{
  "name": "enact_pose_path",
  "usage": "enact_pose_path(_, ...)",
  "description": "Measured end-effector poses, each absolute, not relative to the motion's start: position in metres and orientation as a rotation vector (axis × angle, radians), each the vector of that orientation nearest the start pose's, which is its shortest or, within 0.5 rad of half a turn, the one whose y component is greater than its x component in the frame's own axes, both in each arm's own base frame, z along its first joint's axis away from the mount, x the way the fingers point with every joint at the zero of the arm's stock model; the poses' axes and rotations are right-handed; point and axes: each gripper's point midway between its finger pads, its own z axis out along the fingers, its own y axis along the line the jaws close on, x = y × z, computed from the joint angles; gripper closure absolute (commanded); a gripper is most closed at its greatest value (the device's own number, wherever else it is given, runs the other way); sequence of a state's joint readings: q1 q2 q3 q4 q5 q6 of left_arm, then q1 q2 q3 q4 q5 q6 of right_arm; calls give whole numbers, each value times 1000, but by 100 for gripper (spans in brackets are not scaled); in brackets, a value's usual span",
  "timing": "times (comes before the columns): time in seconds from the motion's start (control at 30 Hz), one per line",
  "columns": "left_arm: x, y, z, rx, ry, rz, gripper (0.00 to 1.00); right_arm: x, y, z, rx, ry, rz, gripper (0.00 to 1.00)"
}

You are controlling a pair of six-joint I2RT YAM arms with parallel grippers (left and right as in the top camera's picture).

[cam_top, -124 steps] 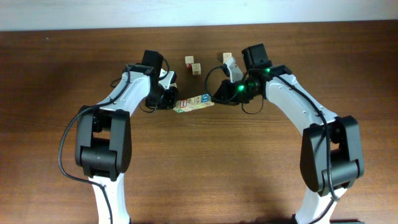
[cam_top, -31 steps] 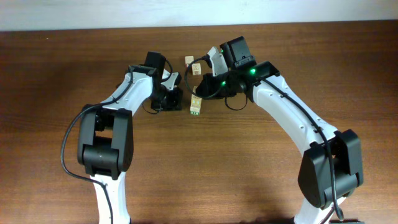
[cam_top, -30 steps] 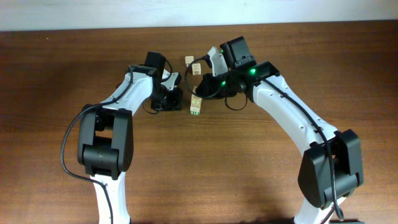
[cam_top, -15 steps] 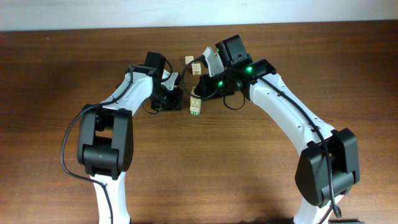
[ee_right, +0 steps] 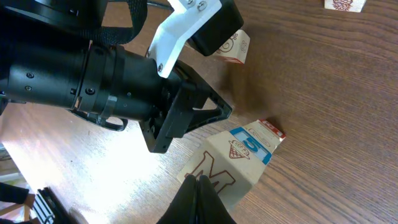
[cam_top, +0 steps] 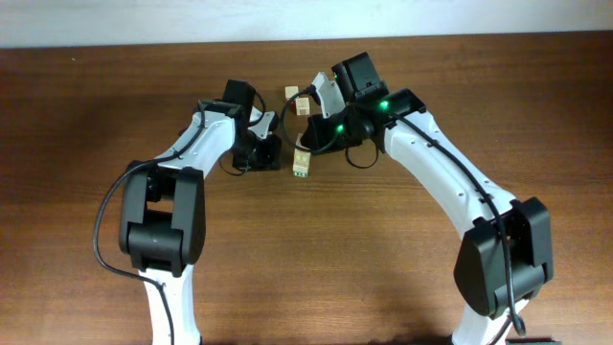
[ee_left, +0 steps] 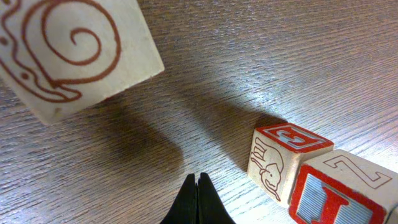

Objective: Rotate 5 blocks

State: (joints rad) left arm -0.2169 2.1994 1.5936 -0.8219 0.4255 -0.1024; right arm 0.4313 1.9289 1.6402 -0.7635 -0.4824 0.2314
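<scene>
Pressed together and pinching nothing, the left tool (ee_left: 198, 186) and right tool (ee_right: 198, 186) flank the row of blocks (cam_top: 301, 161), already stood upright; next, backing both tools off.

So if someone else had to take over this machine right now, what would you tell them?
Left tool: shut, holding nothing.
Right tool: shut, holding nothing, tips at the M block.
Blocks: the row of blocks stands between the two tools; a loose block and a second loose block sit farther back.
Done: the row has swung from lying crosswise to standing on end.
Left: probably check the turn is enough, then back both tools off.
</scene>
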Motion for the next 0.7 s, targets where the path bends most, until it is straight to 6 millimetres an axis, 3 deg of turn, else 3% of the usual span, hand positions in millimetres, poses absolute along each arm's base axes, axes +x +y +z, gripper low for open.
enact_pose_path(0.7, 418, -165, 9, 218, 2988, -674, 100, 398, 265, 154, -480, 2665, 780, 96)
